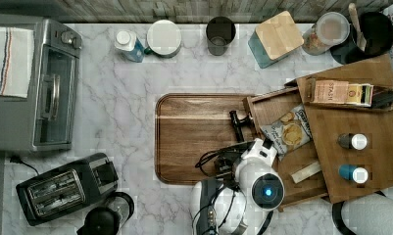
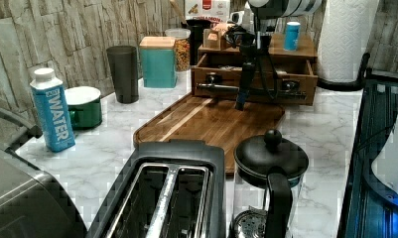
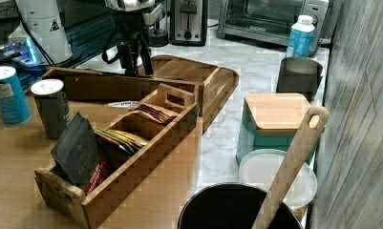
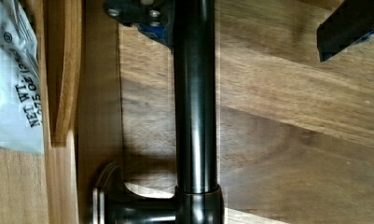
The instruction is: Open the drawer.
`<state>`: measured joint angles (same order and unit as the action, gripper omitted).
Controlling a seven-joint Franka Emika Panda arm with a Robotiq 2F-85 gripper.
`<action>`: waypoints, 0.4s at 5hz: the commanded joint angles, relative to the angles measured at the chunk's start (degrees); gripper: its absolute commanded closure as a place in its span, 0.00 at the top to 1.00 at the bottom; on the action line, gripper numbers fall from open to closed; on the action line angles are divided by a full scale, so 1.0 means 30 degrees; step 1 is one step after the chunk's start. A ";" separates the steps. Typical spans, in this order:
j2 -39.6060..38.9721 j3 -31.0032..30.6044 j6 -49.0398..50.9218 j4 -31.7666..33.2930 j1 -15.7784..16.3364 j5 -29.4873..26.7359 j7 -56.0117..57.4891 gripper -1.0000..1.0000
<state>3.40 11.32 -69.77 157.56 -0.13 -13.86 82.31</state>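
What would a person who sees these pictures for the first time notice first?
Most likely the drawer, pulled out over the cutting board at the middle of the top view, with a chip bag lying inside. Next comes the end effector, at the drawer's black bar handle. Along the top view's left stand a toaster oven and a black toaster.

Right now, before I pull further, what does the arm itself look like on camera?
The arm has glossy white rounded shells with dark grey joints, and a round cap with a glowing blue light in the top view. Loose black cables loop beside it. The end effector is black and slim in the left view, with a black warning triangle sticker on the base in the right view.
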 commanded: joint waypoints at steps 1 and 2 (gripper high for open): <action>0.1195 -0.2483 0.1553 0.2980 0.2722 -0.2090 -0.2907 1.00; 0.1254 -0.3153 0.2097 0.2712 0.2361 -0.2692 -0.2951 1.00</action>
<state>4.74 7.64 -69.77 159.47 2.82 -18.23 75.48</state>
